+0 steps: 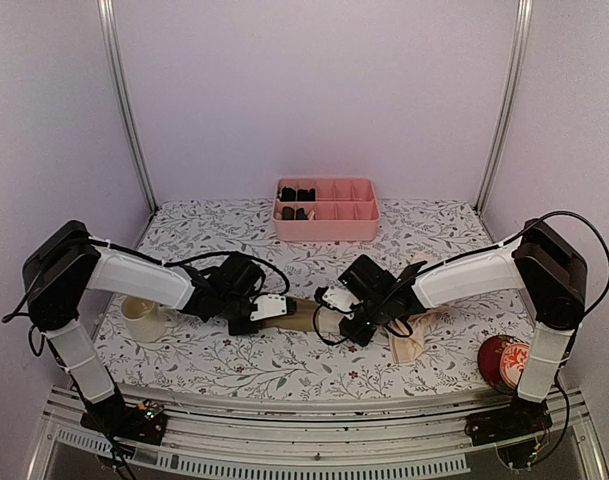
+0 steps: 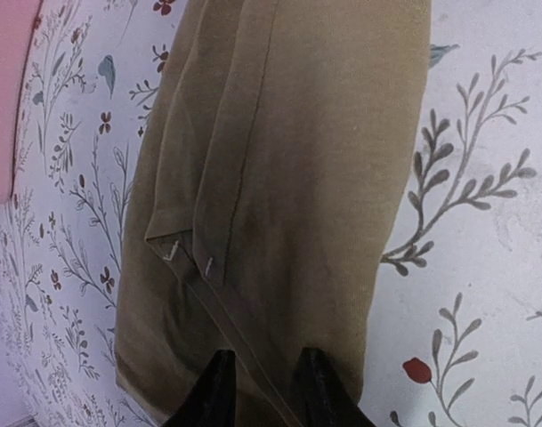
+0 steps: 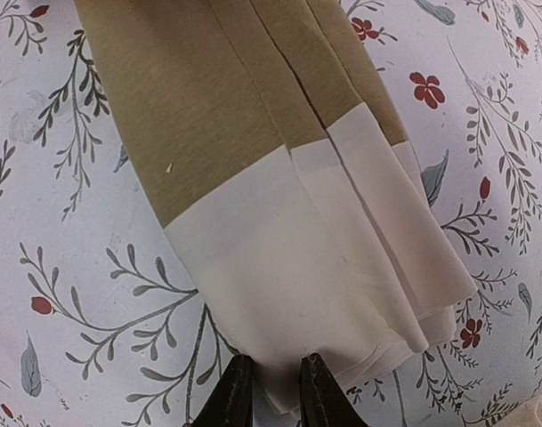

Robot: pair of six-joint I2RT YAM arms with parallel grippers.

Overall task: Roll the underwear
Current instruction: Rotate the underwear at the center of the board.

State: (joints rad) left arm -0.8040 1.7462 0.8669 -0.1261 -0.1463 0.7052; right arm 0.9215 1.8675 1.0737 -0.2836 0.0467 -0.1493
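The olive-brown underwear [image 1: 304, 318] lies folded into a long strip on the floral table between the two arms. My left gripper [image 1: 287, 312] is at its olive end. In the left wrist view the olive fabric [image 2: 288, 160] fills the middle, and my left gripper [image 2: 263, 378] is shut on a fold of it. My right gripper [image 1: 324, 308] holds the other end. In the right wrist view the cream-white part [image 3: 324, 267] points toward me, and my right gripper [image 3: 275, 382] is shut on its edge. The pale peach-beige underwear [image 1: 409, 340] lies crumpled under the right arm.
A pink compartment tray [image 1: 326, 222] with small black bundles [image 1: 296, 195] stands at the back centre. A cream cup [image 1: 144, 318] sits under the left arm. A red round object [image 1: 504, 362] lies at the front right, near the table edge.
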